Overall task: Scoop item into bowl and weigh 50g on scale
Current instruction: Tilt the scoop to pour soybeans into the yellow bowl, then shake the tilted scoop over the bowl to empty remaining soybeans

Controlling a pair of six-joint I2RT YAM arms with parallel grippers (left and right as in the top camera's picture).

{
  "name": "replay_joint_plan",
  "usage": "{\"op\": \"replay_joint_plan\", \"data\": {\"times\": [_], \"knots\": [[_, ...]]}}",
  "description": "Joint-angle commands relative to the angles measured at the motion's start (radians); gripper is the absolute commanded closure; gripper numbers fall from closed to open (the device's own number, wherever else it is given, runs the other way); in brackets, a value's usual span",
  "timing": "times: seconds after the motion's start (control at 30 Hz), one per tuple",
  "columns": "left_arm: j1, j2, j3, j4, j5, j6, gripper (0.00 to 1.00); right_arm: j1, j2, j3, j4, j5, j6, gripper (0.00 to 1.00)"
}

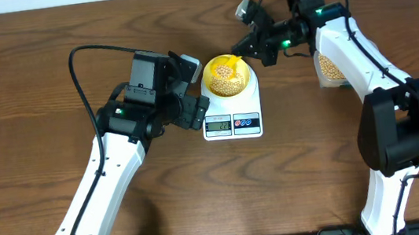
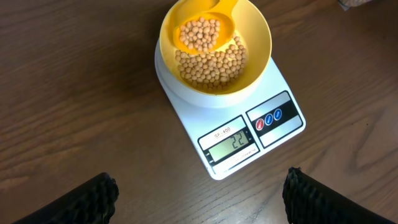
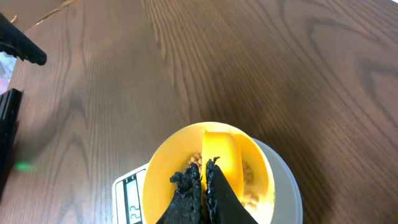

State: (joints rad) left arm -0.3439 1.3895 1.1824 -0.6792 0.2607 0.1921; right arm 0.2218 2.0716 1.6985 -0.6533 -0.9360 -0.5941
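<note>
- Beans [image 2: 214, 65] lie in bowl [image 2: 258, 37] on scale [image 2: 186, 102]; left wrist view reads 22.
- Right pincer [image 3: 203, 169] clamped on scoop [image 3: 221, 152]; left pincer [image 2: 200, 186] apart.

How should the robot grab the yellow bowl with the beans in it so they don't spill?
Probably by the rim. Pinch the thin wall of the bowl from above, on the side toward the open left gripper, one finger inside and one outside. The scoop, held by the right gripper, takes up the opposite side, and the bowl sits upright with loose beans, so lift it level.
</note>
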Motion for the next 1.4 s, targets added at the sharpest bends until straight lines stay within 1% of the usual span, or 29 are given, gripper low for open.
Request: {"op": "replay_joint_plan", "data": {"times": [0.0, 0.3, 0.53, 0.67, 1.0, 1.2, 1.37], "knots": [[0.003, -0.002, -0.003, 0.0, 0.008, 0.017, 0.13, 0.003, 0.018, -0.006, 0.003, -0.028, -0.033, 0.99], [0.003, -0.002, -0.003, 0.0, 0.008, 0.017, 0.13, 0.003, 0.018, -0.006, 0.003, -0.029, -0.06, 0.99], [0.003, -0.002, -0.003, 0.0, 0.008, 0.017, 0.13, 0.003, 0.018, -0.006, 0.002, -0.045, -0.111, 0.99], [0.003, -0.002, -0.003, 0.0, 0.008, 0.017, 0.13, 0.003, 0.018, -0.005, 0.003, -0.082, -0.111, 0.99], [0.003, -0.002, -0.003, 0.0, 0.008, 0.017, 0.13, 0.002, 0.018, -0.005, -0.012, -0.081, -0.112, 0.99], [0.003, -0.002, -0.003, 0.0, 0.008, 0.017, 0.13, 0.002, 0.018, -0.005, -0.071, -0.081, -0.235, 0.99], [0.003, -0.002, -0.003, 0.0, 0.008, 0.017, 0.13, 0.002, 0.018, -0.005, -0.076, -0.081, -0.261, 0.99]]}}
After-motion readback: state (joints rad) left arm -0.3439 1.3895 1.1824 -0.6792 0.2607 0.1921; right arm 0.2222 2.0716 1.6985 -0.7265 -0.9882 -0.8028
